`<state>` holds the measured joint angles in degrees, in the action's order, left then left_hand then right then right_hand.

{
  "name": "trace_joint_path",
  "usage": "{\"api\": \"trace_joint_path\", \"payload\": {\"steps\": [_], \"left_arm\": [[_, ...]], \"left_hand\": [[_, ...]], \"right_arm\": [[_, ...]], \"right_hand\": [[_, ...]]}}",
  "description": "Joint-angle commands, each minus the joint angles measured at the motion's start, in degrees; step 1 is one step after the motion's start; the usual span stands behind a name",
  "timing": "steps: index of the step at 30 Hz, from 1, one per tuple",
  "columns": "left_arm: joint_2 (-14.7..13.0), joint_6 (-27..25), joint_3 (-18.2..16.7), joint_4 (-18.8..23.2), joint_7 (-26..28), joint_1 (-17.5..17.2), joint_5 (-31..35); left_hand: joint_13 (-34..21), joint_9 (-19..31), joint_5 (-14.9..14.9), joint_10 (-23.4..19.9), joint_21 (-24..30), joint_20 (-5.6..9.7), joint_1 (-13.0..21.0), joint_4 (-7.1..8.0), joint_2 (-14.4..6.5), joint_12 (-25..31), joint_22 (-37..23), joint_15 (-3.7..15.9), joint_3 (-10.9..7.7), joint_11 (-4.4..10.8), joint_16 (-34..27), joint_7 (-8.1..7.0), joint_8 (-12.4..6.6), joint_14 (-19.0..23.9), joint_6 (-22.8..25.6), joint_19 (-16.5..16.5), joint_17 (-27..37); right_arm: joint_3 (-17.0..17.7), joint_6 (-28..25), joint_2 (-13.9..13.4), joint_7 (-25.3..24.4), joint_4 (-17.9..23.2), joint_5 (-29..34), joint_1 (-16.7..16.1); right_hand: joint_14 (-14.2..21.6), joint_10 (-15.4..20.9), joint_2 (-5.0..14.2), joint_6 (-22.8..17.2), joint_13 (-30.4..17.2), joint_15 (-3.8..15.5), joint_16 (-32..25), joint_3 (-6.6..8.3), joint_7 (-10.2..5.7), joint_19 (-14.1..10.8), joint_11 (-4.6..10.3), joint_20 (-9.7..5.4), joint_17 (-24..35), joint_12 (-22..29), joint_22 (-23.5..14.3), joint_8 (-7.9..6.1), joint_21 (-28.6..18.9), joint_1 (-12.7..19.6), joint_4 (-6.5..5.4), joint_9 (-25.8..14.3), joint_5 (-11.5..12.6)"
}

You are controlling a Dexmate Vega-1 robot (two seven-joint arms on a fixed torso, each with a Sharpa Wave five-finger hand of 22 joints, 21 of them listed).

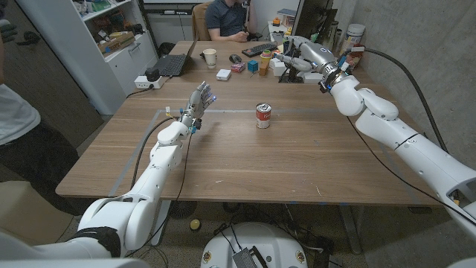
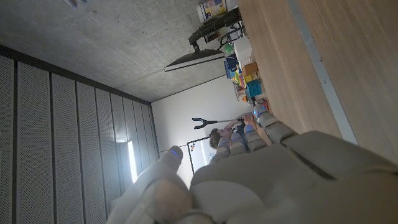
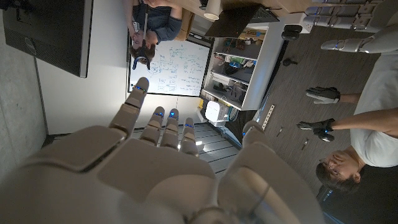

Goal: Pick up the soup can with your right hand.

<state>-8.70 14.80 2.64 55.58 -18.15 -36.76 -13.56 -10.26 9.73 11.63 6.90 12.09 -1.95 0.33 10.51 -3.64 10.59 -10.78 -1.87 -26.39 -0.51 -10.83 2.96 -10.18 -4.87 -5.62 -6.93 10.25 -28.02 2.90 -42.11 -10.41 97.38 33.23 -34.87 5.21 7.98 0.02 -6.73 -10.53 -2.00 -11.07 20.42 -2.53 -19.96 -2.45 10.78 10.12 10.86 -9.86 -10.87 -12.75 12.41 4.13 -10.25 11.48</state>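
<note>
Nearest to us, low in the head view, our two white arms rise from the bottom corners over the long brown wooden table (image 1: 245,167). Our left hand (image 1: 195,104) sits left of centre, held above the tabletop with its grey fingers spread and pointing toward the upper right; it holds nothing. In the left wrist view that same left hand (image 2: 249,180) shows its pale back, with the fingertips (image 2: 261,112) pointing level toward the far side of the room.

Just right of the picture's centre stands the red-and-white cylindrical soup can (image 1: 263,116), upright on the wood, well apart from both hands and with bare table all round it.

Further up and to the right, our right hand (image 1: 294,56) hangs over the far edge of the table, in the upper right of the frame, fingers loosely extended toward the left and grasping nothing. The right wrist view shows the right hand (image 3: 168,168) from behind, fingers (image 3: 163,127) apart with blue-lit tips.

Along the far edge lie a black laptop (image 1: 172,65), a white paper cup (image 1: 210,56) and a black keyboard (image 1: 259,50). Beyond them a person in a dark shirt (image 1: 227,18) sits at the top centre.
</note>
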Motion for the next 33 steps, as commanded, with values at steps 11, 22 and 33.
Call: {"api": "trace_joint_path", "payload": {"steps": [11, 22, 33], "left_arm": [[-0.42, -1.24, -0.34, 2.08, 0.39, -1.38, -0.15], [-0.36, -0.72, -0.44, 1.01, 0.18, -0.89, -0.2], [-0.34, -0.56, -0.58, 0.17, 0.26, -0.49, -0.11]], "left_hand": [[-0.16, 0.22, 0.41, 0.09, 0.28, -0.58, 0.05, -0.01, -5.88, 0.36, -0.27, -0.25, -0.35, -0.02, -0.23, 0.18, -0.18, -0.53, -0.17, -0.15, 0.3], [-0.16, 0.22, 0.41, 0.08, 0.29, -0.6, 0.05, -0.01, -5.89, 0.37, -0.27, -0.24, -0.35, 0.05, -0.24, 0.14, -0.18, -0.53, -0.16, -0.14, 0.3], [-0.16, 0.22, 0.41, 0.12, 0.29, -0.62, 0.04, 0.0, -5.89, 0.35, -0.27, -0.24, -0.35, 0.02, -0.23, 0.11, -0.18, -0.53, -0.16, -0.13, 0.3]], "right_arm": [[-3.09, -5.79, 0.59, 4.35, 3.33, 9.63, 0.03], [-4.12, -4.9, 1.14, 7.77, 2.7, 9.93, 1.05], [-5.91, -2.99, 1.83, 11.47, 1.1, 9.79, 2.77]], "right_hand": [[1.77, 0.53, -1.28, -0.68, -0.09, -0.08, -0.6, -0.62, -1.75, -3.12, 0.9, 0.99, 0.14, 0.24, -0.05, -0.27, -0.76, 1.01, 1.28, -0.33, 0.37], [1.9, 0.28, -2.88, -0.08, -0.1, -0.3, -0.49, -1.51, -2.23, -4.34, 1.14, 1.2, 0.19, 0.11, -0.02, 0.0, -0.71, 0.87, 1.78, -0.32, 0.42], [1.88, -0.31, -3.93, 0.71, -0.12, -0.41, -0.38, -2.33, -2.41, -5.03, 1.21, 1.35, 0.27, -0.08, 0.01, 0.24, -0.5, 0.31, 1.82, -0.37, 0.52]]}}
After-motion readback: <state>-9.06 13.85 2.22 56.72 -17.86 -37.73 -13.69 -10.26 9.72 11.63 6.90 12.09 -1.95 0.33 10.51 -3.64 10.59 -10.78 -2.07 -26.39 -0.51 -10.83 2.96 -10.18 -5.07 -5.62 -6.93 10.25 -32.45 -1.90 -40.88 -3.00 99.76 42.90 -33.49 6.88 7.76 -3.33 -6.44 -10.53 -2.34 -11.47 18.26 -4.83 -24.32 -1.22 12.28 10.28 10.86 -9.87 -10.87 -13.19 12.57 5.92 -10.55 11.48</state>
